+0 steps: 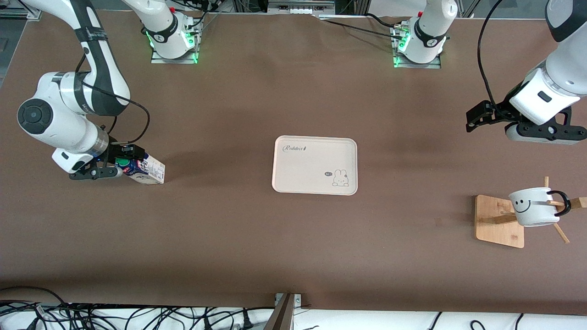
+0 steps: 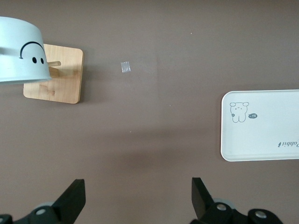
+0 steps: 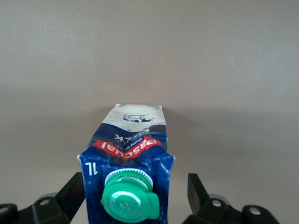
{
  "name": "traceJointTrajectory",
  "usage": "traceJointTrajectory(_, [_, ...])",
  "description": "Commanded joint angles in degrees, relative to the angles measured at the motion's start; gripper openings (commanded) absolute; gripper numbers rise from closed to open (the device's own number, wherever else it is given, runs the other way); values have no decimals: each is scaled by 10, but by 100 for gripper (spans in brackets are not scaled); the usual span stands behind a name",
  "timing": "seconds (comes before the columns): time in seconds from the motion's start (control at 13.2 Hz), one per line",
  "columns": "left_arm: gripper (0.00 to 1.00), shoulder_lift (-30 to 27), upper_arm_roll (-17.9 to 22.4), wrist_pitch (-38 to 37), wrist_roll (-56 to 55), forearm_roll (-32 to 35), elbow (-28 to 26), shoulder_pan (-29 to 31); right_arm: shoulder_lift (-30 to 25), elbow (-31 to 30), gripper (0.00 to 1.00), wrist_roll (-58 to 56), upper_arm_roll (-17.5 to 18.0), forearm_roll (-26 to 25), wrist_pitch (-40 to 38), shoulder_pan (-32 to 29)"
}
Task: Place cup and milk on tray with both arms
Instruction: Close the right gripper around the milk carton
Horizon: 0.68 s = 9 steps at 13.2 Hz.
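Front view: tray [image 1: 293,181] holds nothing; cup [image 1: 534,206] hangs on rack [image 1: 497,222].

Even, diffuse overhead light is falling on the brown table [image 1: 293,238], leaving only soft, faint shadows beside the tray [image 1: 314,165] and the milk [image 1: 146,170]. No glare is showing. Green lamps are glowing at the arm bases. In the right wrist view, the green cap [image 3: 128,199] is looking slightly soft.

The right end effector [image 1: 112,166] is held low at the right arm's end of the table, fingers spread. The left end effector [image 1: 474,120] is raised, fingers wide apart.
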Motion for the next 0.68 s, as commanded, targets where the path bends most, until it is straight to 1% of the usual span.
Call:
traceJointTrajectory(0.0, [100, 8, -1, -15, 1, -2, 20, 0, -18, -18, 71, -12, -2, 6, 9, -2])
traceJointTrajectory(0.08, [100, 8, -1, -15, 1, -2, 20, 0, -18, -18, 64, -12, -2, 6, 9, -1])
traceJointTrajectory(0.23, [100, 8, -1, -15, 1, -2, 20, 0, -19, -18, 53, -12, -1, 7, 7, -1])
traceJointTrajectory(0.38, [100, 9, 0, -15, 1, -2, 20, 0, -20, -14, 49, -12, 0, 7, 4, -1])
traceJointTrajectory(0.61, [100, 9, -1, -15, 1, -2, 20, 0, -20, -6, 48, -12, 3, 7, 2, -1])
